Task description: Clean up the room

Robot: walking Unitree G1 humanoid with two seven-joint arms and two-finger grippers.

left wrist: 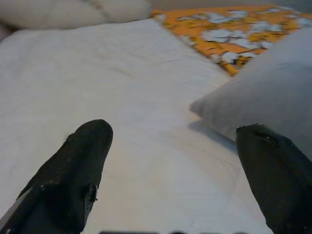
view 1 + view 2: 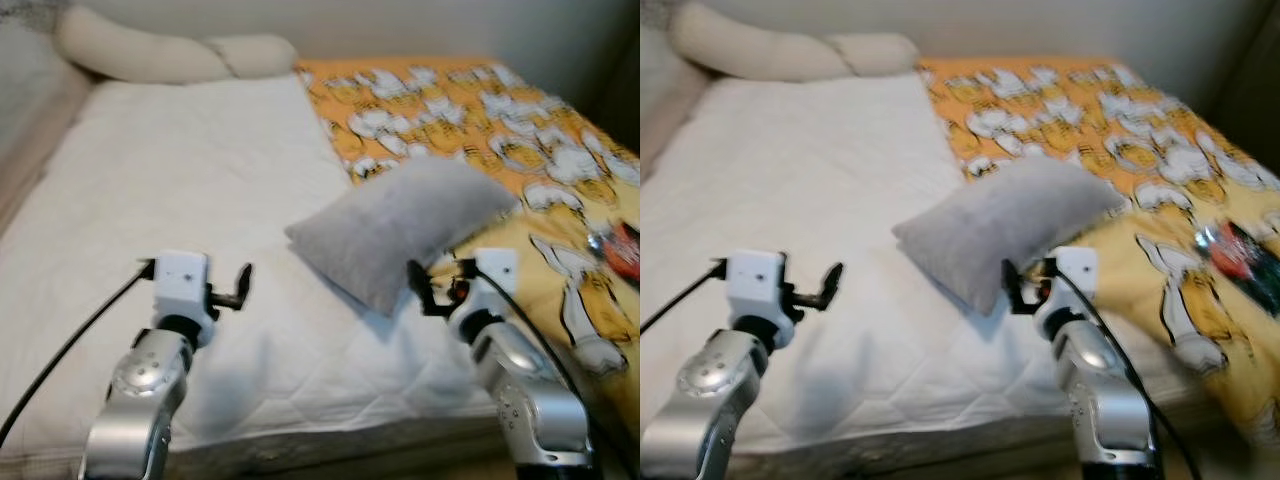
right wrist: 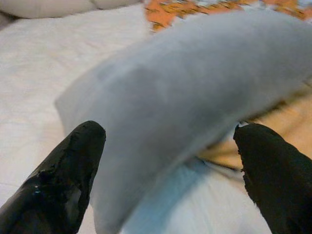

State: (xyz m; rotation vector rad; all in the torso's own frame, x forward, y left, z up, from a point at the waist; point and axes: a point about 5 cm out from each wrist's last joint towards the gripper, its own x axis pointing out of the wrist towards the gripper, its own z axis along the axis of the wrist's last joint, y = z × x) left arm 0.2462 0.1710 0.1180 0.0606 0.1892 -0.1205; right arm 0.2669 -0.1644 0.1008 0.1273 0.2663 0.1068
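Observation:
A grey pillow [image 2: 400, 225] lies tilted on the bed, partly on the white mattress [image 2: 180, 190] and partly on the orange cartoon-print blanket [image 2: 470, 105]. My right gripper [image 2: 420, 285] hovers open right at the pillow's near edge; in the right wrist view the pillow [image 3: 185, 92] spans the space ahead of the open right gripper [image 3: 169, 129]. My left gripper [image 2: 240, 285] hangs open over bare mattress, left of the pillow. In the left wrist view the pillow [image 1: 263, 97] lies off to one side of the left gripper [image 1: 174, 129].
A long cream bolster [image 2: 150, 50] and a second cream pillow [image 2: 255, 52] lie at the head of the bed against the wall. A small red and dark object [image 2: 620, 245] rests on the blanket at the far right. The mattress front edge [image 2: 330, 435] runs just before me.

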